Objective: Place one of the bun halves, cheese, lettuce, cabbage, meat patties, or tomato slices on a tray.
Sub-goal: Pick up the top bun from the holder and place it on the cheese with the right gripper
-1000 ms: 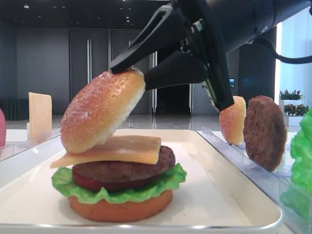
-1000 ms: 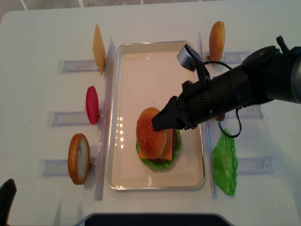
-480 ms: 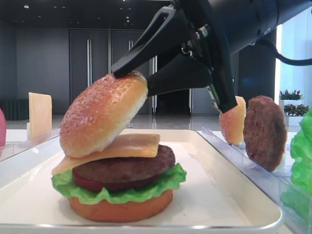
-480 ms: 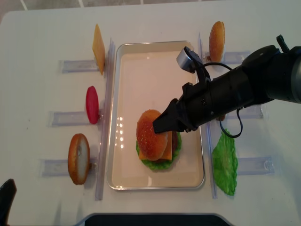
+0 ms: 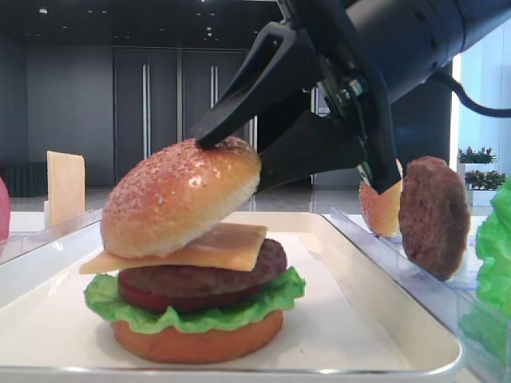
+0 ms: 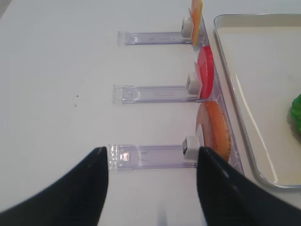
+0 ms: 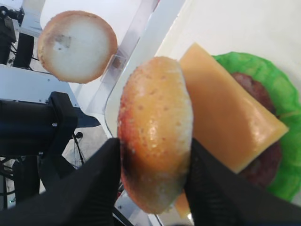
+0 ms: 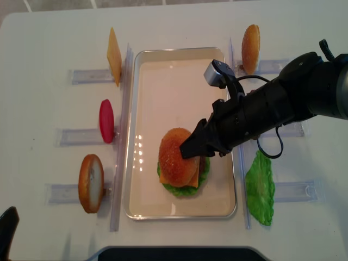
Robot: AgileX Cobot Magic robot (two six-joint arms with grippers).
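The right gripper (image 8: 191,148) covers the bun top's (image 8: 175,156) 3 o'clock edge; it touches the bun there. The left gripper (image 8: 6,229) is cropped at 7 o'clock, the lettuce (image 5: 497,247) at 3 o'clock

From my station I can read no text, label, brand or number on anything in these views.

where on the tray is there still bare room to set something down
The far half of the tray, between its far rim and the burger stack, is bare. A narrower strip runs along the left rim beside the stack. The right side is crowded: the right gripper hangs over the bun top there.
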